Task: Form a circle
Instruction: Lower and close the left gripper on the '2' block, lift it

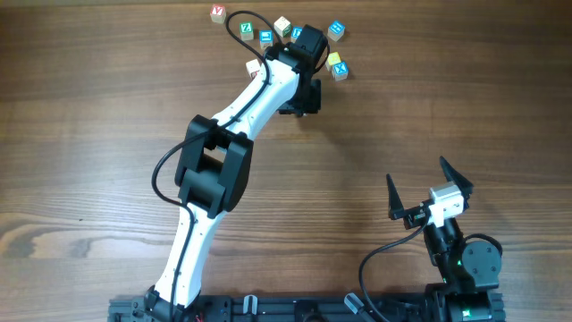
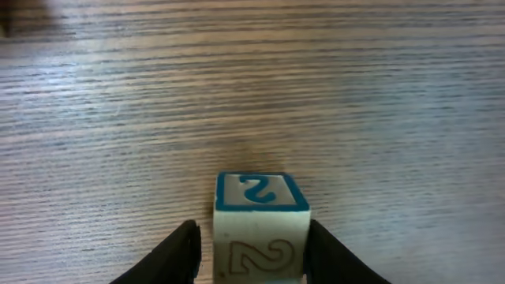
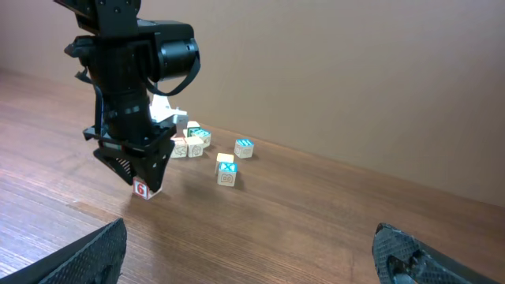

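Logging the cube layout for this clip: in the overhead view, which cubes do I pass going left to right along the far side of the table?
red-letter cube → green cube → teal cube → cream cube → bright blue cube. Cubes overlapping the arm or stacked in line with these are left out.

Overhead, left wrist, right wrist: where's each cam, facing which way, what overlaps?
Overhead: fixed above, looking straight down at the brown wood-grain table; both arms show, the white left arm stretched to the small letter cubes, right claw open.
Left wrist: looks past its own black fingers at a cream cube with a blue-bordered top between them.
Right wrist: low, facing across the table at the left claw; own fingertips in the bottom corners.
Shared: overhead and right wrist both see the left arm and the letter cubes.
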You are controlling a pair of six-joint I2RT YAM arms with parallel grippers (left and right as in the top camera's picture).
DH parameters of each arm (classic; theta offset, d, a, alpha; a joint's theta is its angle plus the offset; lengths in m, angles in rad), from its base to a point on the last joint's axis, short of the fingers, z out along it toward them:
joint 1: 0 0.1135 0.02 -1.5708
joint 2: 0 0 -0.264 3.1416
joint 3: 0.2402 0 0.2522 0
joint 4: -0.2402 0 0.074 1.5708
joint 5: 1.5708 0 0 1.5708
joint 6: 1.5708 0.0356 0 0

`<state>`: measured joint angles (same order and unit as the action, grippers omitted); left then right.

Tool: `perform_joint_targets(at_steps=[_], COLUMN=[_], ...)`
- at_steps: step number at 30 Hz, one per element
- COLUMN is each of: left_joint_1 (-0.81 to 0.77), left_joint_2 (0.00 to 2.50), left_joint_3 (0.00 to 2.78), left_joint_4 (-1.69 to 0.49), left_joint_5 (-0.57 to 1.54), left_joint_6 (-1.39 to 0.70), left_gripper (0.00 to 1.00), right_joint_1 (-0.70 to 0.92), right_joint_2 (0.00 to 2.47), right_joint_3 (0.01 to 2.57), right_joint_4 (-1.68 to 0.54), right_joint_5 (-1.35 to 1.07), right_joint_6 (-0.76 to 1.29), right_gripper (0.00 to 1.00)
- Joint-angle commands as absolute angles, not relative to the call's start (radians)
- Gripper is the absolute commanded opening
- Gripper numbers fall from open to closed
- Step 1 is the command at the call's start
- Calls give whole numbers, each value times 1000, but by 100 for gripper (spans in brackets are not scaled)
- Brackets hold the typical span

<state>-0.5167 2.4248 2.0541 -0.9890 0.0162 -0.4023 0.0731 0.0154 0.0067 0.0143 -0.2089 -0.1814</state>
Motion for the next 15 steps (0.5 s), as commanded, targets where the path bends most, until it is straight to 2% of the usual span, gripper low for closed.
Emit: perform_joint_targets(at_steps=[1,6,8,11,15], left_joint_1=[-521,-521,-521,-521,-521], left_joint_2=[2437,2437,2437,2437,2426], left_joint_3=[2041,2041,2041,2041,2042], left_joint_4=[-975,-942,-944,-951,-953], left_joint_5=[-58,-58,-57,-53,-54], left_joint_6=[-405,-405,-405,-405,-405], left_gripper=[43,45,35,31,11], right_joint_1=[73,72,73,73,73], right_joint_2=[9,9,9,9,9], right_joint_3=[5,5,5,5,5], right_joint_4=[17,17,17,17,17], right_joint_5=[-210,-210,-210,-210,-210], right_joint_6=[-184,-184,-184,-184,-184], right_gripper=[100,100,100,100,100])
